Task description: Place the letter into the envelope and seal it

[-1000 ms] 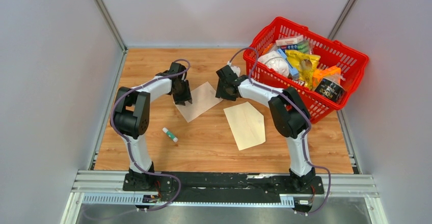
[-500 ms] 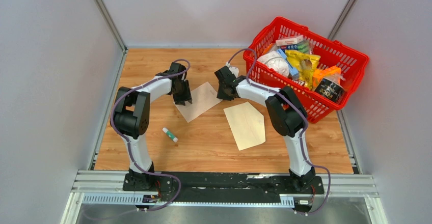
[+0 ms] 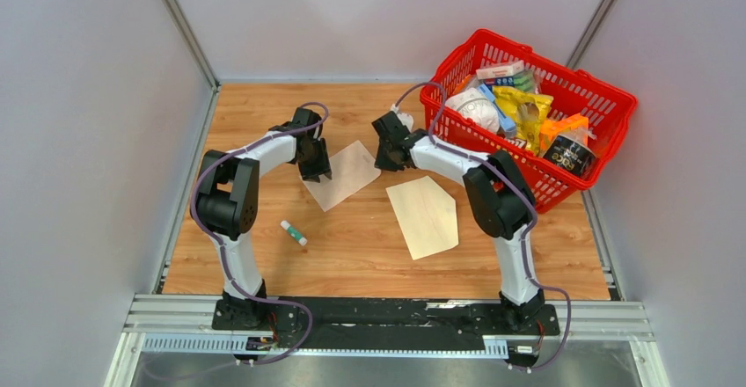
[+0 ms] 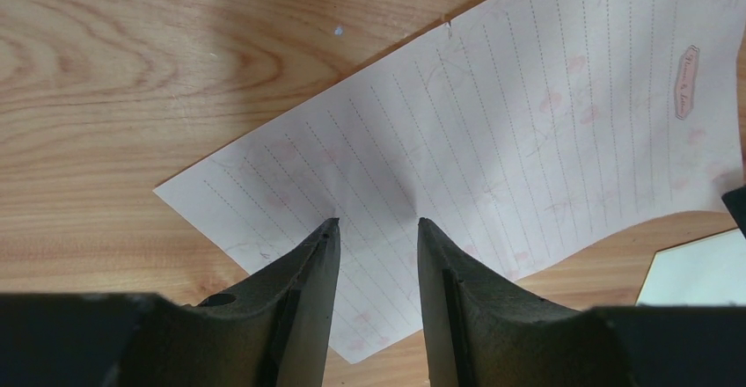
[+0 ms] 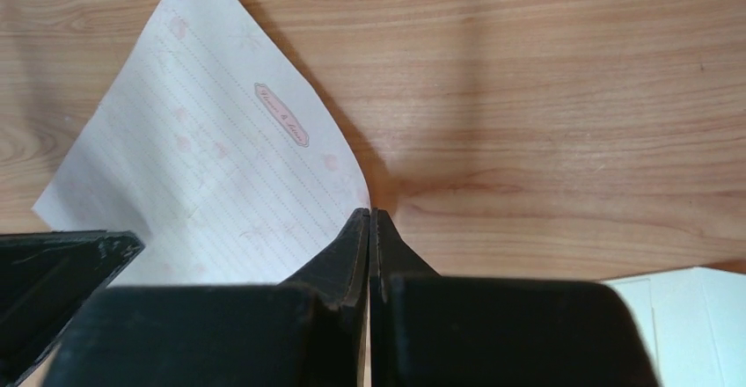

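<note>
The letter (image 3: pixel 347 174), a pinkish lined sheet, lies on the wooden table between my two grippers. My left gripper (image 3: pixel 317 174) stands open over the letter's left part, its fingertips down on the paper (image 4: pixel 528 123) with a gap between them (image 4: pixel 376 224). My right gripper (image 3: pixel 384 163) is shut on the letter's right edge (image 5: pixel 202 167), which curls up off the wood to the closed tips (image 5: pixel 369 211). The cream envelope (image 3: pixel 426 215) lies flat nearer the arms' bases, its pointed flap to the right. A corner of the envelope (image 4: pixel 699 273) shows in both wrist views (image 5: pixel 686 317).
A red basket (image 3: pixel 537 180) full of groceries stands at the back right, close to the right arm. A small green glue stick with white ends lies on the table near the left arm. Grey walls enclose the table on three sides.
The right gripper has closed on the letter's right edge. The left arm, the letter's place and the envelope are unchanged.
</note>
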